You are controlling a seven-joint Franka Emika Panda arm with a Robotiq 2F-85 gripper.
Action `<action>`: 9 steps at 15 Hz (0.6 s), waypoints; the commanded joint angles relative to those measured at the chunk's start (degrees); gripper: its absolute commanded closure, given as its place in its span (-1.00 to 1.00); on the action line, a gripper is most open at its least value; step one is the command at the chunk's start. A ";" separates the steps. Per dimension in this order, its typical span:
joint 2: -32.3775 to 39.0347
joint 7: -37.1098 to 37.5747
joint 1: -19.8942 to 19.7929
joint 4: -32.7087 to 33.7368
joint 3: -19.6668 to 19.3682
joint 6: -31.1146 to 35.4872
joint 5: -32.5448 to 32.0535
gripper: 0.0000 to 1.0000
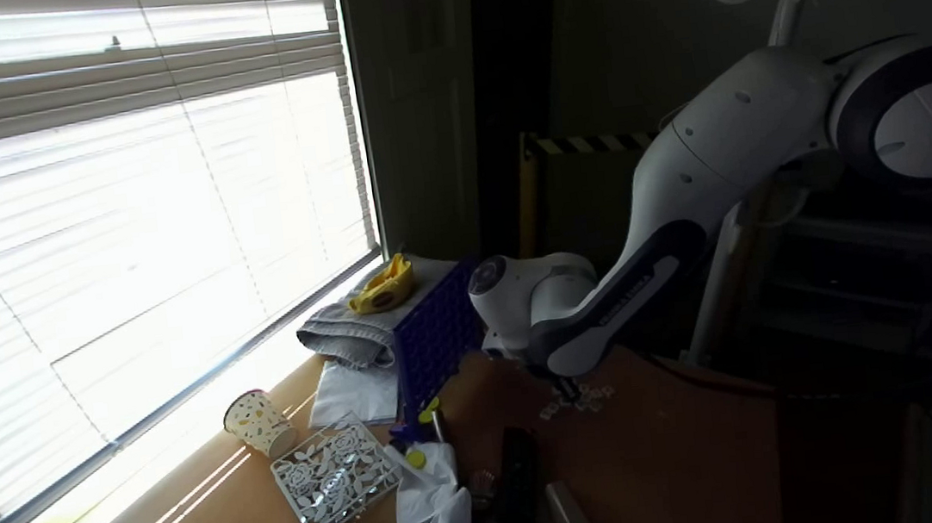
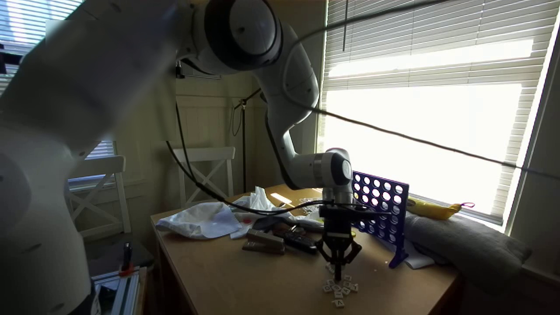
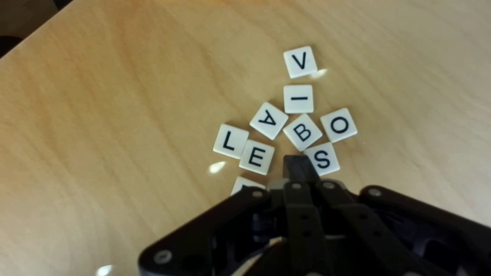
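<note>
Pointing straight down in an exterior view, the claw [image 2: 337, 278] is clenched among or just above a scatter of letter tiles [image 2: 345, 290] on the desk [image 2: 236, 280]; a blue game rack [image 2: 379, 208] stands at one o'clock from it. In an exterior view, a paper cup [image 1: 256, 422] is at nine o'clock from the claw, and a yellow pouch [image 1: 387, 294] lies on a gray towel [image 1: 343, 331] at ten. In the wrist view, its fingers [image 3: 301, 168] are pressed together beside the S tile [image 3: 323, 159], the B tile [image 3: 303, 132] at twelve o'clock, the A tile [image 3: 269, 121] at eleven, the E tile [image 3: 257, 157] at nine; I cannot tell whether they touch.
</note>
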 commanded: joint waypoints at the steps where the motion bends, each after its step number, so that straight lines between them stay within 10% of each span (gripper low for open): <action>1: 3.22 -1.73 0.72 3.06 -0.03 -0.99 -1.88 1.00; 9: 4.31 -3.42 1.65 4.72 0.25 -2.84 -4.03 1.00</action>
